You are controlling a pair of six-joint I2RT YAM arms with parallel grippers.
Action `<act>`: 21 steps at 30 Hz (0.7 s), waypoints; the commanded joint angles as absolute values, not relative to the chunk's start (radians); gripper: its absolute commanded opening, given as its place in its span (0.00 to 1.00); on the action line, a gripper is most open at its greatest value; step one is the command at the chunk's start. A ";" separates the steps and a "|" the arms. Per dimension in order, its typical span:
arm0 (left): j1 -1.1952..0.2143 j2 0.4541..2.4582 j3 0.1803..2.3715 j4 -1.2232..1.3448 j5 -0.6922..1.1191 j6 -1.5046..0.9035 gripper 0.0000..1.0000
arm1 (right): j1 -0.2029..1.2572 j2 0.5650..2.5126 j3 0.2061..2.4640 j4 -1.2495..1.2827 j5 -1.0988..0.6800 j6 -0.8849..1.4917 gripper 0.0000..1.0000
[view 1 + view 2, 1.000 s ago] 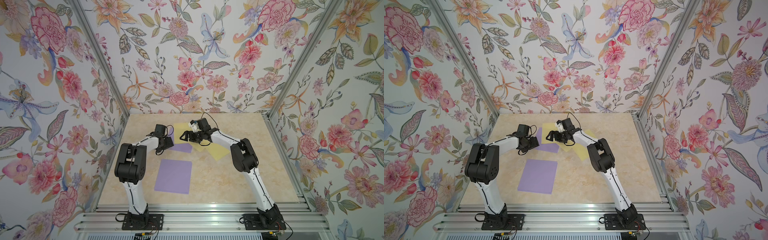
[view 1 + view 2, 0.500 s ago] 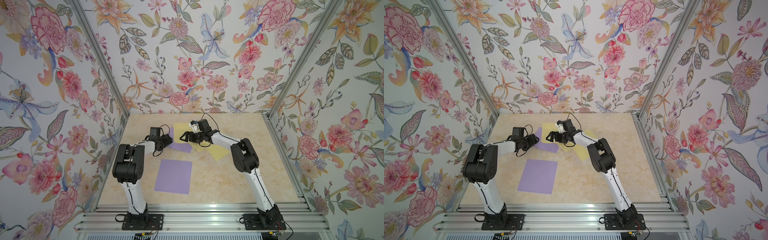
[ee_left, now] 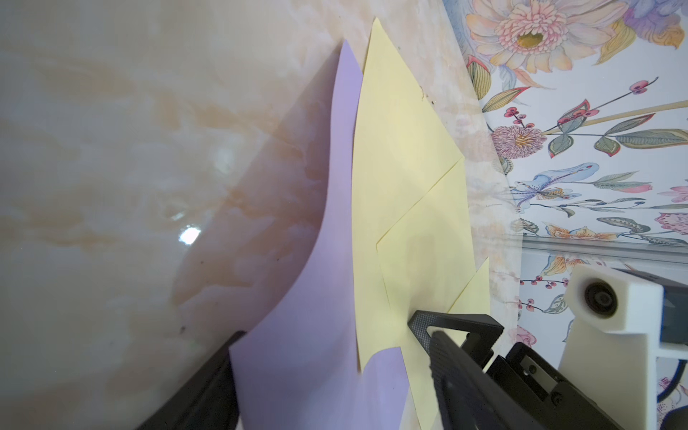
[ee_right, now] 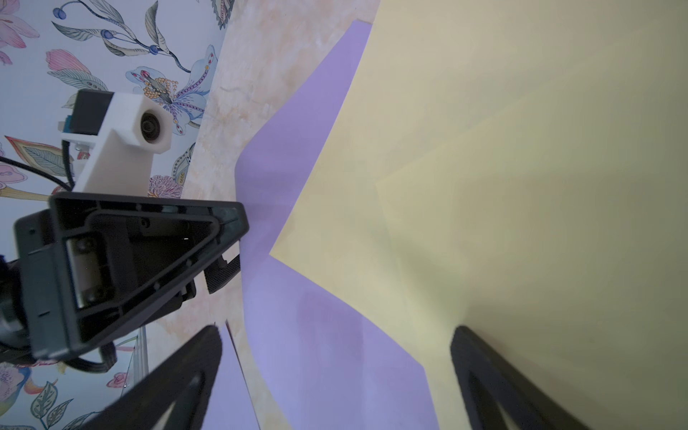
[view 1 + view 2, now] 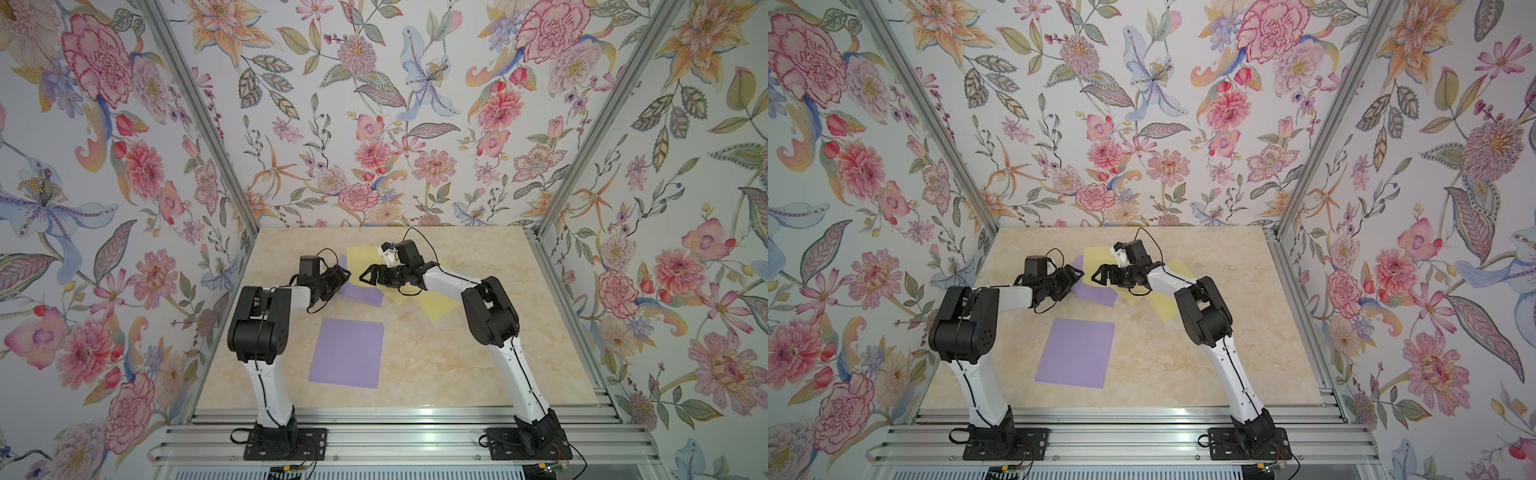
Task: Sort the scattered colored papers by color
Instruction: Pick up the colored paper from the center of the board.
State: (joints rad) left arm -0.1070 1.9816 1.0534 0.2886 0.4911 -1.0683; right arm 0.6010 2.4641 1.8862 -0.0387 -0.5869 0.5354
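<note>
Hazard: left gripper [image 5: 345, 277], jaws apart at the curled lavender sheet [image 5: 361, 293], may drag the overlapping yellow sheet [image 5: 361, 257]; right gripper [image 5: 365, 276] open, empty, close by.

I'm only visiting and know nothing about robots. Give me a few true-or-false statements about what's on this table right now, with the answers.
1. The front purple sheet lies alone, touching no other paper. True.
2. The right gripper is clamped on a yellow sheet. False: it is wide open and holds nothing.
3. The yellow sheets overlap one another. True.
4. The far purple sheet lies on top of the yellow ones. False: a yellow corner covers part of it.
5. The left gripper is at the far purple sheet's edge. True.
</note>
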 commanded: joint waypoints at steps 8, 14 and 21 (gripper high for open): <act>-0.258 1.993 0.945 0.291 0.361 -1.337 0.76 | 0.617 2.447 1.821 -0.098 -0.601 0.554 1.00; -0.280 1.959 0.898 0.292 0.220 -1.437 0.75 | 0.617 2.442 1.803 -0.075 -0.614 0.563 1.00; -0.298 1.868 0.769 0.299 0.079 -1.593 0.73 | 0.611 2.423 1.770 -0.051 -0.614 0.563 1.00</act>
